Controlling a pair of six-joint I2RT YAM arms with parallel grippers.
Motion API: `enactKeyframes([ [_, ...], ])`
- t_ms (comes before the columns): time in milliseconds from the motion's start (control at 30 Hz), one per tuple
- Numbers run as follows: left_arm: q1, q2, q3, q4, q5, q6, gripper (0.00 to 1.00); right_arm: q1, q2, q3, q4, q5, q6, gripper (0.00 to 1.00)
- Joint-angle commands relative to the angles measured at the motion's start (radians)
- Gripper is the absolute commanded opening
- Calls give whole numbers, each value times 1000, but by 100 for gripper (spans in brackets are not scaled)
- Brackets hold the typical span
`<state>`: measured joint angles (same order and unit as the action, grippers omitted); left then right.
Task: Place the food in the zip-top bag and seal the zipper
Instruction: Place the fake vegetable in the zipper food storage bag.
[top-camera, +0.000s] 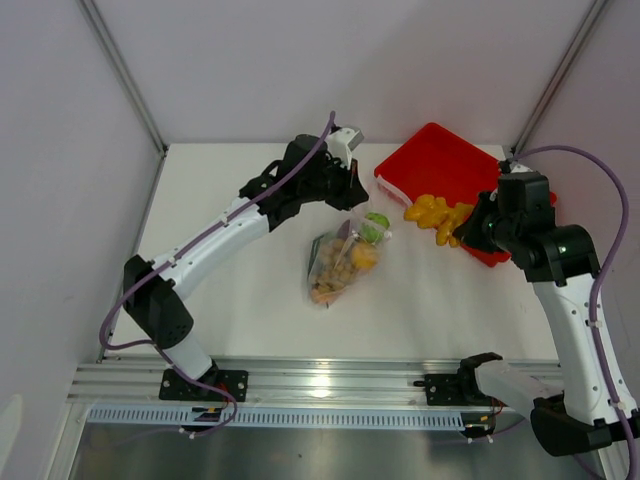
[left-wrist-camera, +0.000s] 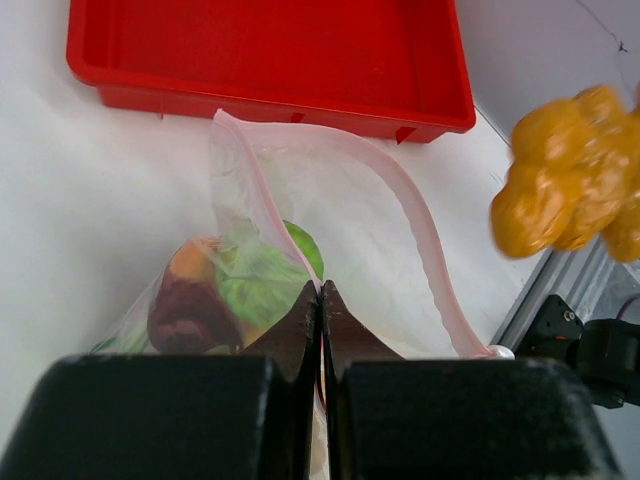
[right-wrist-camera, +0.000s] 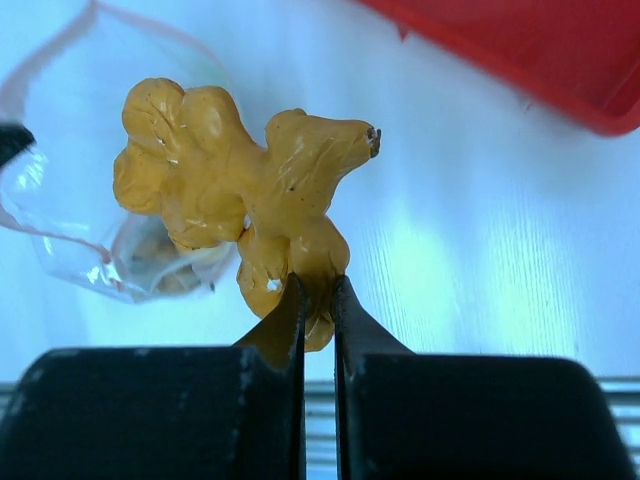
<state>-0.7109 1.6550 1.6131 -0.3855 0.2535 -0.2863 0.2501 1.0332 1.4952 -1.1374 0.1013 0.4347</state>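
The clear zip-top bag (top-camera: 340, 262) lies mid-table with green leaves (left-wrist-camera: 262, 278), a purple-red piece (left-wrist-camera: 185, 310) and orange food inside. Its pinkish-red zipper (left-wrist-camera: 415, 235) gapes open. My left gripper (left-wrist-camera: 321, 290) is shut on the near lip of the bag's mouth and holds it up; it also shows in the top view (top-camera: 350, 205). My right gripper (right-wrist-camera: 318, 285) is shut on a yellow-orange lumpy food piece (right-wrist-camera: 245, 180) and holds it in the air right of the bag's mouth. That piece also shows in the top view (top-camera: 437, 215) and in the left wrist view (left-wrist-camera: 570, 170).
A red tray (top-camera: 440, 170) stands at the back right, just behind the bag and under the right arm's reach. White walls close in the table at the back and sides. A metal rail (top-camera: 320, 380) runs along the near edge.
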Motion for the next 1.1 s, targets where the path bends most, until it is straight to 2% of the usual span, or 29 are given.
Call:
enactKeyframes([
  [0,-15,-67,-18,66,64,38,1,11,39,37,-120,-92,-8,0],
  [167,-47,-95,-86,118,90,87,1,15,97,71,-140,-218,-8,0],
  [367,-84,-184,-266,215,72,111,1,20,160,111,-226,-281,-39,0],
  [500,-101,-225,-301,252,47,124,1,18,183,131,-281,-327,-47,0],
  [733,-125,-227,-286,247,26,133,1,31,171,45,-315,-431,-19,0],
  [1067,-168,-219,-259,241,24,151,1,49,143,-64,-318,-399,-28,0],
])
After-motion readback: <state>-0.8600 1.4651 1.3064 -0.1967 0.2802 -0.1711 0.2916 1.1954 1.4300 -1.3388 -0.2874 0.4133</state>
